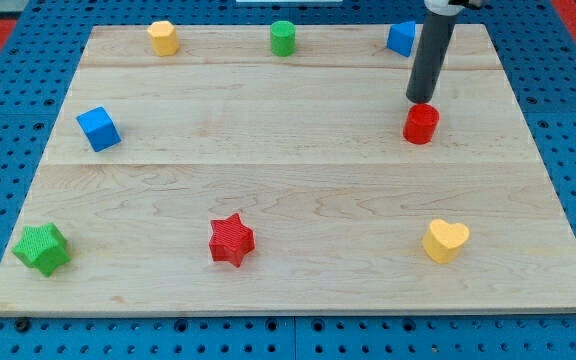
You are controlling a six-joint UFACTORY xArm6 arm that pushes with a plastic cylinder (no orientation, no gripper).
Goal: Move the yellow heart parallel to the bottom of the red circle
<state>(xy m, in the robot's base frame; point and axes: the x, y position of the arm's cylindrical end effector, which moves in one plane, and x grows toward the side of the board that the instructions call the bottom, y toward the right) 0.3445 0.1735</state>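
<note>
My tip point(420, 101) is at the view's right, just above the red circle point(421, 124). It looks like it touches the top edge of that block, or sits just beside it; I cannot tell which. The end effector here is only a straight dark rod. It has no parts that spread or press together, so it pinches nothing. It can only push.

The yellow heart point(446, 241) sits near the view's bottom right, well apart from my tip. It is below the red circle and a little to the view's right of it. The wooden counter point(288, 180) between the two blocks is bare.

The job is about the yellow heart, but my tip is up by the red circle, not by the heart. So I judge the pushing of the heart is not yet begun from here. To push the heart, my tip needs to go around the red circle and come down next to the heart. If it goes straight down, it may shove the red circle along, and that would spoil the spot the heart is meant to line up with.

The other blocks are far off. A red star point(232, 240) and a green star point(42, 249) sit along the view's bottom. A blue cube point(98, 129) is at the left. A yellow block point(163, 38), a green cylinder point(283, 38) and a blue block point(401, 38) sit along the top.
</note>
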